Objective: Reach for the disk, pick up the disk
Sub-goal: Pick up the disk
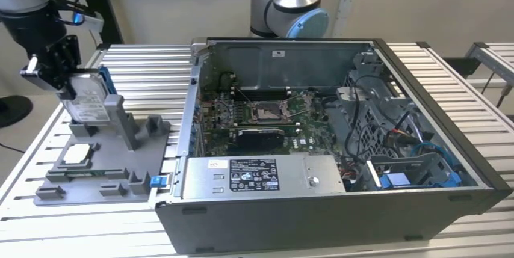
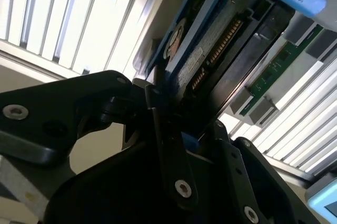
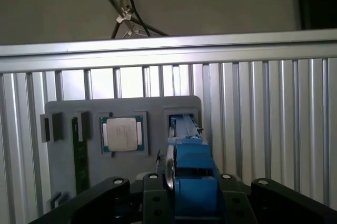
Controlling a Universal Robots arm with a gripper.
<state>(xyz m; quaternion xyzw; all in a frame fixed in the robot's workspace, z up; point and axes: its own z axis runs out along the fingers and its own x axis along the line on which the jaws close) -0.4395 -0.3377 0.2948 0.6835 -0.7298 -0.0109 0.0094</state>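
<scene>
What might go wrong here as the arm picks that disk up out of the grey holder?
1. The gripper clamps the disk near its upper edge, so it may pivot or slip.
2. The disk stands in the grey holder's slot; a skewed lift may jam it or drag the holder, disturbing the chip.

Silver-grey metal disk (image 1: 88,104) with blue plastic rails, matt grey plastic holder (image 1: 112,157), ribbed metal table (image 1: 144,71)
</scene>
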